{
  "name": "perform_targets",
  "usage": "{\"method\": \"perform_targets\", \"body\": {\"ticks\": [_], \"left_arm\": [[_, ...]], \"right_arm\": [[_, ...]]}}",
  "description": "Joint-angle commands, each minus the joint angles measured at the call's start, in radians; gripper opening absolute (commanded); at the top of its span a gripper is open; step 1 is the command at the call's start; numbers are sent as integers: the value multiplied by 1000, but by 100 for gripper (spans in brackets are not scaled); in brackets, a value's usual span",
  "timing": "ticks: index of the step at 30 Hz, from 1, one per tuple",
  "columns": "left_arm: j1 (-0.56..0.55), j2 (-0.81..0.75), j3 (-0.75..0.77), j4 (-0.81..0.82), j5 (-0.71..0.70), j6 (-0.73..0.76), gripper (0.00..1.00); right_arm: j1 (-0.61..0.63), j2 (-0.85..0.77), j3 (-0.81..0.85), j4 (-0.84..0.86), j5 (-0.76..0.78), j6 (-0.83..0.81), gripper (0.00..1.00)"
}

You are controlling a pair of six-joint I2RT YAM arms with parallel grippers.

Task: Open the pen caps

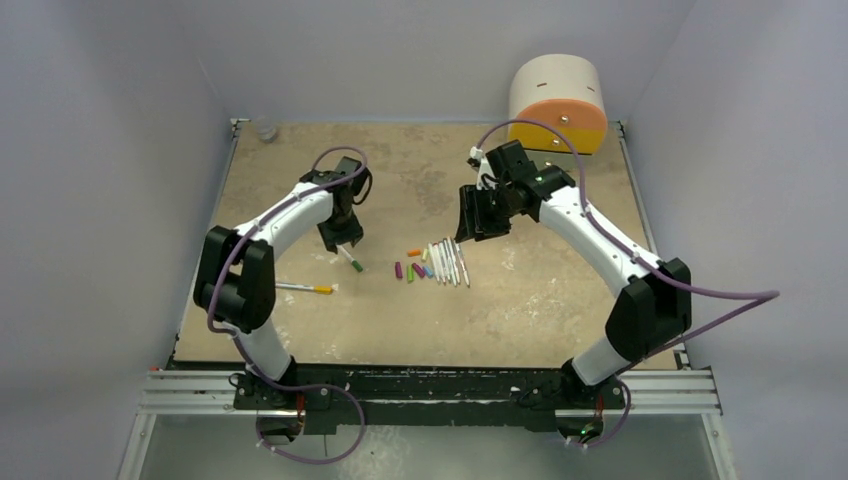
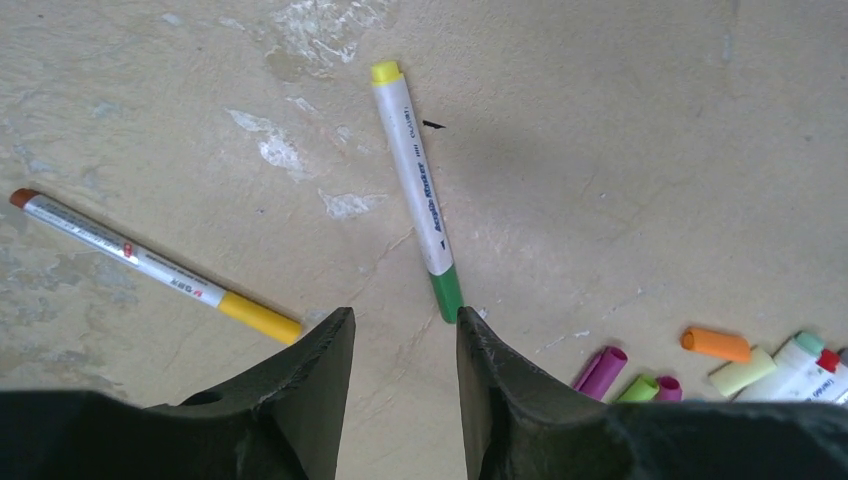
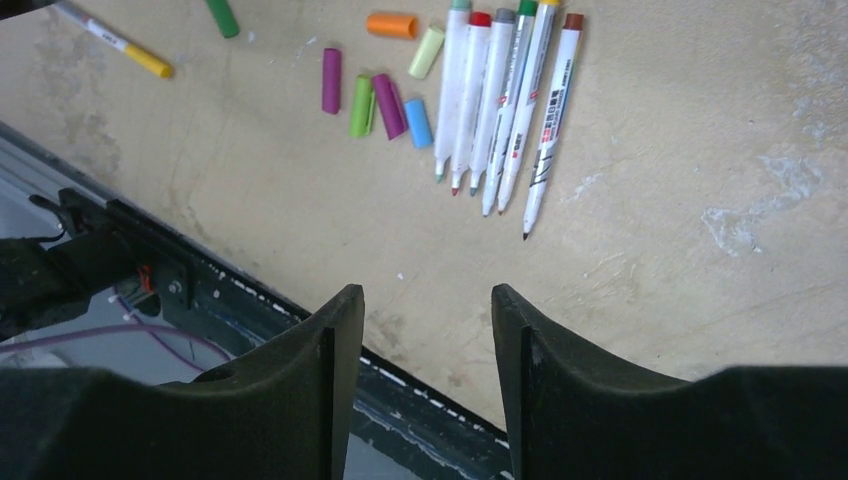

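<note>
The left tool (image 2: 405, 320), jaws apart, hangs over a green-capped pen (image 2: 415, 180) on the desk (image 2: 650, 150), next needing a firm clamp; the right tool (image 3: 425, 300), likewise apart, is moving.

Pen with the green end (image 2: 416, 175): barrel print looks like "Acrylic Marker", small code beside it unreadable. Pen with the yellow end (image 2: 150, 262): red lettering, too blurred to read.

Top camera looks down from behind me; both wrist cameras sit close above the surface (image 1: 520, 320), sharing the caps (image 3: 388, 105).
</note>
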Motion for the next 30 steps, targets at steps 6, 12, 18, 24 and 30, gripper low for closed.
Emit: {"method": "perform_targets", "body": {"ticks": [6,12,18,24,30], "left_arm": [[-1,129,-41,91,-13,-140,37],[-9,146,-88,122,-5,-189,24],[-57,153,-118,129,0,-199,0],[-145,44,-60,49,35,-166,0],[-212,-233,-101,244,429,-133,0]], "right_arm": [[1,-137,-16,-95,-59,-65,52],[2,-180,-46,-110,-74,-97,51],[2,-188,-67,-91,-97,-106,52],[2,-154,-37,-82,-159,-68,52],[-7,-109,23,20,-373,65,52]]}}
